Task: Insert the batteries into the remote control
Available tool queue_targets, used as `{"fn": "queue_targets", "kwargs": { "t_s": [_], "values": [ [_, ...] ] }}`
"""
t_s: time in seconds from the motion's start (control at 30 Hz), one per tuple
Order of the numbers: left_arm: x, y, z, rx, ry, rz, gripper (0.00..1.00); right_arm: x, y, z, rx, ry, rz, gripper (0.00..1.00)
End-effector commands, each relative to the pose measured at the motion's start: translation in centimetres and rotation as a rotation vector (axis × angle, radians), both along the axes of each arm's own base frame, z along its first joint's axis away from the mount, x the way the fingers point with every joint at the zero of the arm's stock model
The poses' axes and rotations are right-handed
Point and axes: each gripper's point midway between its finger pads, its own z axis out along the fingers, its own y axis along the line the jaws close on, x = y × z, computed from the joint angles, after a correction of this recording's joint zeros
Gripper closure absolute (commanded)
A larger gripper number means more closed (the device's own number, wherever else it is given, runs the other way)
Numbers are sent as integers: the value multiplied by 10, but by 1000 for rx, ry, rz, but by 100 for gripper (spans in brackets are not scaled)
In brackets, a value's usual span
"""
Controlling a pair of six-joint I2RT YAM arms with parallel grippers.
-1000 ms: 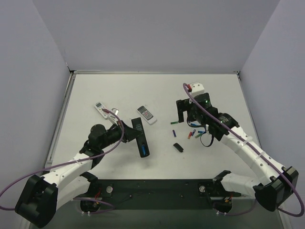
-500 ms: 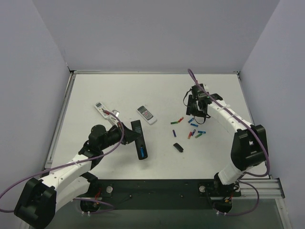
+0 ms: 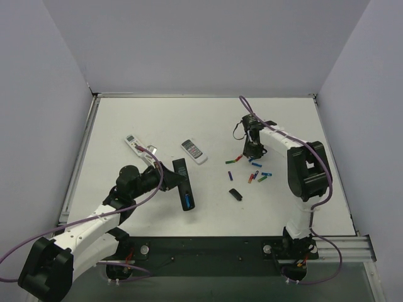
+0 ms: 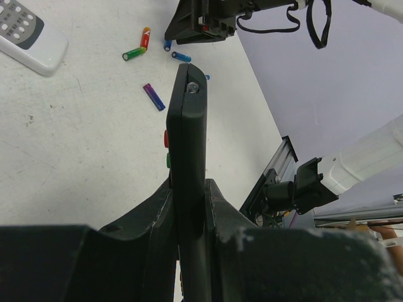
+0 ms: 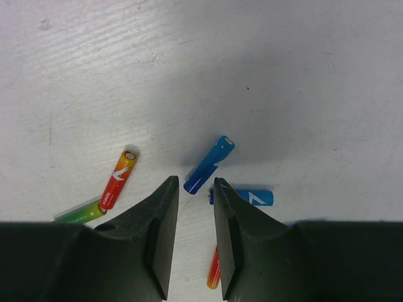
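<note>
Ahead of right fingers (image 5: 157, 217): blue battery (image 5: 209, 165); left fingers (image 4: 154, 223) clamp remote control (image 4: 187, 145).

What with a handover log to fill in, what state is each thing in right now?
remote control: held with a broad face up.
left fingers: shut on the remote control.
right fingers: nearly together at the blue battery's end; grip unclear.
blue battery: lying on the table.
other batteries: loose, lying flat.
white remotes: flat, buttons up.

White-shelled arms (image 3: 88, 228), black joints, purple cables (image 3: 241, 100); left claw (image 4: 189, 201) and right claw (image 5: 195, 189) matte black.
</note>
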Motion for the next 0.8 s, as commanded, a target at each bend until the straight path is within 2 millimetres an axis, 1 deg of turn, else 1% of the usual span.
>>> {"fn": "queue_targets", "kwargs": {
  "t_s": [0.0, 0.17, 0.33, 0.43, 0.47, 0.5, 0.53, 0.6, 0.63, 0.67, 0.7, 0.73, 0.77],
  "values": [
    [3, 1, 14, -21, -59, 5, 100, 4, -9, 0, -40, 1, -57, 75],
    [4, 0, 17, -26, -62, 4, 100, 4, -7, -14, -38, 22, -57, 79],
    [4, 0, 20, -36, -65, 3, 100, 3, -6, -20, -30, 30, -53, 83],
    [4, 0, 22, -48, -61, 6, 100, 0, -6, -18, -26, 27, -48, 88],
    [3, 0, 21, -52, -55, 6, 100, -1, -6, -18, -22, 26, -42, 95],
    [3, -1, 23, -58, -59, 6, 100, -6, -7, -19, -21, 34, -38, 98],
    [4, -1, 23, -62, -57, 8, 100, -4, -6, -11, -11, 13, -33, 100],
    [5, -1, 25, -78, -57, 15, 100, -11, -3, -6, -8, 8, -5, 100],
    [5, -1, 25, -82, -57, 17, 100, -11, -1, 8, 1, -24, 12, 100],
    [6, -1, 26, -92, -52, 23, 100, -14, 2, 14, 6, -36, 32, 100],
    [7, -1, 27, -102, -60, 27, 100, -17, 11, 22, 10, -51, 81, 100],
    [7, -1, 28, -110, -58, 31, 100, -20, 18, 39, 33, -85, 112, 100],
    [9, 0, 26, -116, -45, 41, 100, -23, 24, 47, 43, -101, 142, 100]
  ]
}}
